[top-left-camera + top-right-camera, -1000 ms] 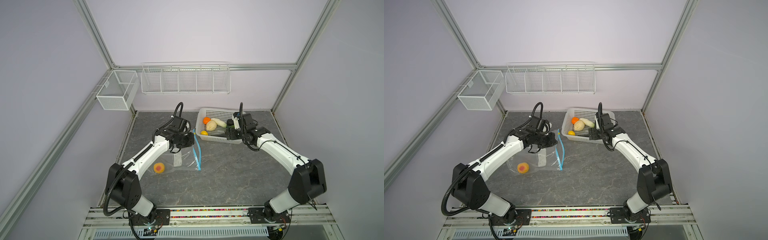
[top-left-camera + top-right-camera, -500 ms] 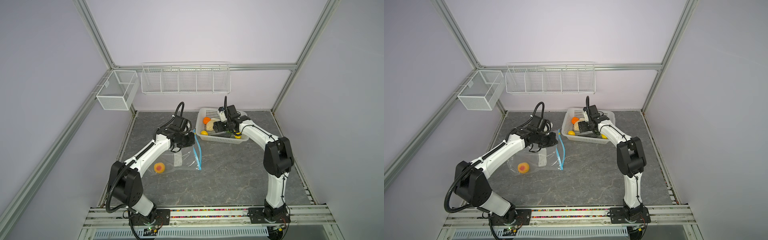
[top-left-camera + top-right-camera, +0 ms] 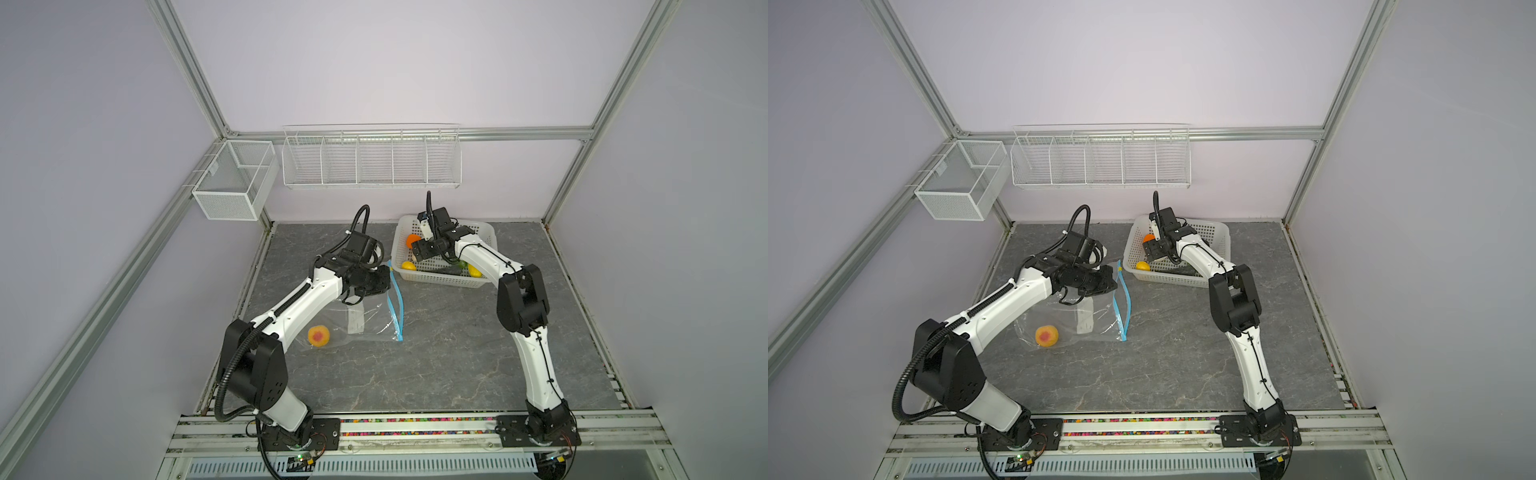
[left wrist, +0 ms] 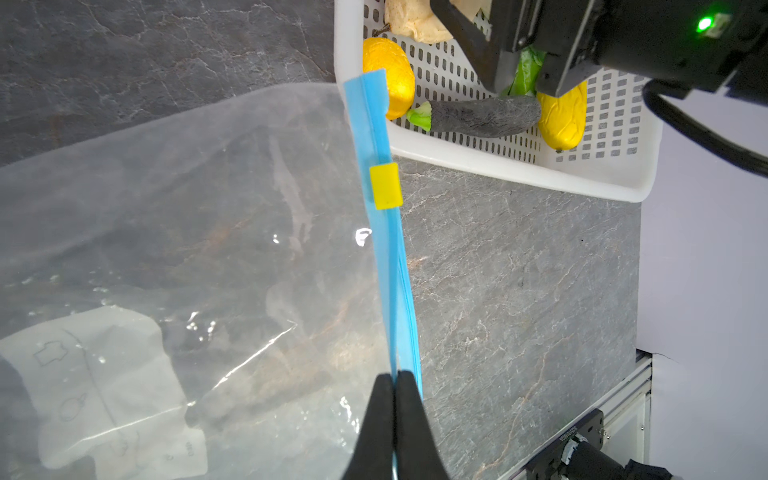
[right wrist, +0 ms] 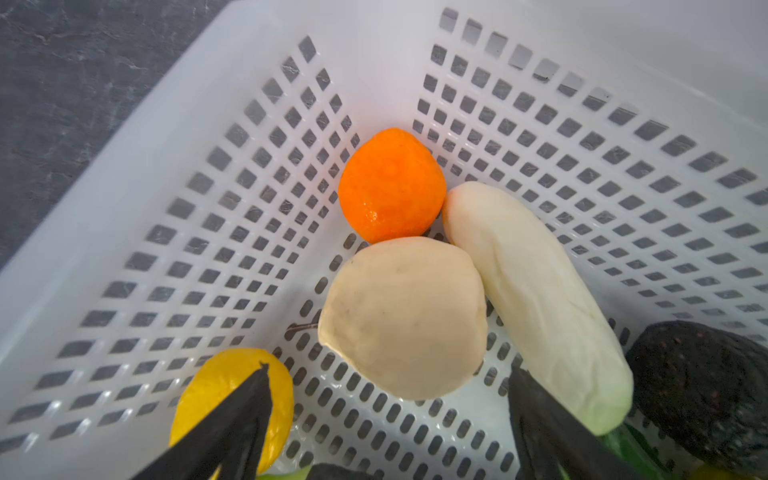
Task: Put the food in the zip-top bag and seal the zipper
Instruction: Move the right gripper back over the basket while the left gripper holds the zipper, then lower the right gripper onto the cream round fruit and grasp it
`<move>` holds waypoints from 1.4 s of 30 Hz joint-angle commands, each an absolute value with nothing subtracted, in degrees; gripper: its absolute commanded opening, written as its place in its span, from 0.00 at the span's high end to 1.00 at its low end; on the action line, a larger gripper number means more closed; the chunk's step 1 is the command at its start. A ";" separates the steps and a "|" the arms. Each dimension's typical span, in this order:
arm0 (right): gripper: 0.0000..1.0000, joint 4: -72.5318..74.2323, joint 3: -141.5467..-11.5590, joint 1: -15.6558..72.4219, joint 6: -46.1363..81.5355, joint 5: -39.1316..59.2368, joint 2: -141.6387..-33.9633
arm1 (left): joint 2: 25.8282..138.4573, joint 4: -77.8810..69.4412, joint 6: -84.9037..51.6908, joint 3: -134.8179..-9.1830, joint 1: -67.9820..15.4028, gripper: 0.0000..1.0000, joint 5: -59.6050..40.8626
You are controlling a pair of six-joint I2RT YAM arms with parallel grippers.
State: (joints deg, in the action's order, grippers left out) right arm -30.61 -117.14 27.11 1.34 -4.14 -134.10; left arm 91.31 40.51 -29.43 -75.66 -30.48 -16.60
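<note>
Step in hand: picking the next piece of food from the basket [image 5: 137,137].

Left gripper [image 4: 394,376]: jaws together, clamped on the zipper [image 4: 376,137], with the mouth edge of the bag [image 4: 187,216] raised off the table. Further along the strip, ahead of the tips: yellow slider [image 4: 385,185]. Already inside the bag, behind this gripper toward its arm base: one peach-coloured piece [image 3: 318,336].

Right gripper [image 5: 388,370]: jaws wide apart, empty, poised inside the basket. Centred between the jaws, just ahead of the tips: cream ball [image 5: 403,318]. Beyond it, touching: orange [image 5: 390,185]. Beside one jaw: long white piece [image 5: 536,299]. Under the other jaw: lemon [image 5: 232,395].

Next move: lower over the cream ball, close with moderate force, lift clear of the basket wall, carry to the bag mouth. Mouth opening apparently narrow, though not clearly readable from the wrist view. Sealing not yet due, with most food in the basket.
</note>
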 commanded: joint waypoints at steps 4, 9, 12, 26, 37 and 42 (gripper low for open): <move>0.07 -32.86 -121.98 27.71 0.11 -5.86 -138.24 | 91.58 39.77 -29.13 -76.28 -30.59 1.00 -17.53; 0.08 -33.03 -123.40 27.89 0.25 -6.24 -139.98 | 91.67 39.52 -29.31 -76.01 -30.59 1.00 -17.84; 0.08 -32.69 -123.39 28.04 0.52 -6.40 -140.70 | 91.92 39.55 -29.19 -76.06 -30.59 1.00 -18.02; 0.09 -32.85 -125.60 28.13 0.57 -9.11 -143.53 | 91.67 39.44 -29.20 -75.42 -30.59 1.00 -17.85; 0.21 -31.36 -123.69 28.10 1.14 -9.58 -140.65 | 91.60 39.75 -29.01 -75.69 -30.58 1.00 -17.68; 0.24 -30.86 -122.57 28.00 1.31 -9.42 -138.97 | 91.39 39.13 -29.26 -75.11 -30.59 1.00 -17.94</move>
State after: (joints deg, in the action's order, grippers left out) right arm -31.83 -123.96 27.86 1.32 -8.86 -142.30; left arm 91.31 39.66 -29.45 -75.64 -30.48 -17.65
